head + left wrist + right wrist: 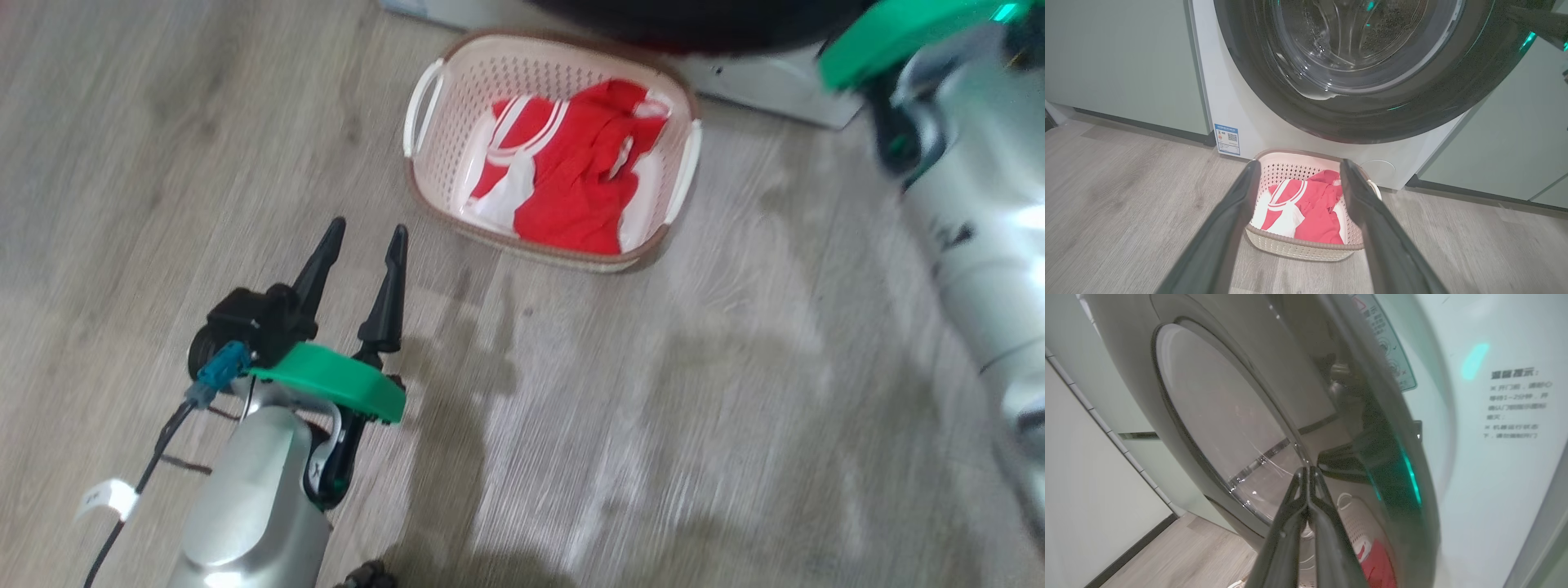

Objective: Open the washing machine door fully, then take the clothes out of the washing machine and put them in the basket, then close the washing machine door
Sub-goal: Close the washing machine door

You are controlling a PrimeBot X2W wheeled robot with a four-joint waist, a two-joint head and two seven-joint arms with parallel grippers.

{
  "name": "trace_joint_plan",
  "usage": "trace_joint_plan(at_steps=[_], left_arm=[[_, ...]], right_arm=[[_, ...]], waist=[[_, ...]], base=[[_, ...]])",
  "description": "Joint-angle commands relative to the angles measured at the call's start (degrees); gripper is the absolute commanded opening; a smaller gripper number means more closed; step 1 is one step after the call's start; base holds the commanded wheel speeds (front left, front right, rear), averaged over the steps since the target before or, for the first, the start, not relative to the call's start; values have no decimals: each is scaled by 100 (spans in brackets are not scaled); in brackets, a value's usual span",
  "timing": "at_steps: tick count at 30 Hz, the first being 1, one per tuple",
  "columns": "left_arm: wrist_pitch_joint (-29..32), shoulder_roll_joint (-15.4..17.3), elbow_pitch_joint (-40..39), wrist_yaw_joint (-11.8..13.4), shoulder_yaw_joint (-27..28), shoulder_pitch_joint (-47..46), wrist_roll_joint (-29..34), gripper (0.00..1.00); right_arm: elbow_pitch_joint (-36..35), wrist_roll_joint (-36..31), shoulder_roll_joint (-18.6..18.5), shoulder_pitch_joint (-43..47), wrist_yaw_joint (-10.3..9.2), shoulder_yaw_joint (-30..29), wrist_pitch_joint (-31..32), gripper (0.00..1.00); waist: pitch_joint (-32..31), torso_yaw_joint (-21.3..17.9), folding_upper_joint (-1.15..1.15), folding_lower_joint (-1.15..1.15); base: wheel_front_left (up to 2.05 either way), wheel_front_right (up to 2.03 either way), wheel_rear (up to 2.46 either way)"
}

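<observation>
We are holding our left gripper wide open and empty, fingers pointing at the basket, which is sitting on the floor just before the washer, long axis running along its front. The clothes are lying crumpled inside it, while our right gripper, pinched shut on nothing, is pointing at the door.

Washing machine: white front-loader with a blue sticker low on its front, standing on the wood-grain floor.
Washing machine door: round, with a wide glossy black rim and clear domed glass. Whether it is latched or ajar cannot be told.
Basket: cream, perforated, with a brown rim and white side handles. It stands upright on the floor just before the machine's base, below the door.
Clothes: red with white stripes and panels, crumpled inside the basket.
</observation>
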Motion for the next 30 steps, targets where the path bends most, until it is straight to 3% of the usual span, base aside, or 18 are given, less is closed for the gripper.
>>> trace_joint_plan(at_steps=[1, 17, 23, 29, 30], left_arm=[[-52, 61, -182, -35, 148, -193, -39, 100], [-52, -14, -177, -35, 181, -371, -65, 100], [-52, -17, -122, -35, 254, -303, -43, 100], [-52, 160, -3, -35, 432, -105, -40, 100], [-52, 218, 25, -35, 488, -74, -48, 100]], right_arm=[[-7, 53, 5, -380, 35, -52, -36, 0], [476, 321, -1, -1389, 35, -801, -36, 0], [134, 621, 237, -868, 35, -636, -36, 0], [-610, 1169, 252, 299, 35, -260, -36, 0], [-731, 1236, 259, 523, 35, -205, -36, 29]], waist=[[265, 128, 0, 0], [585, 140, 0, 0], [270, 47, 0, 0], [-516, -211, 0, 0], [-663, -281, 0, 0]], base=[[0, 0, 0], [0, 0, 0], [0, 0, 0], [0, 0, 0], [0, 0, 0]])
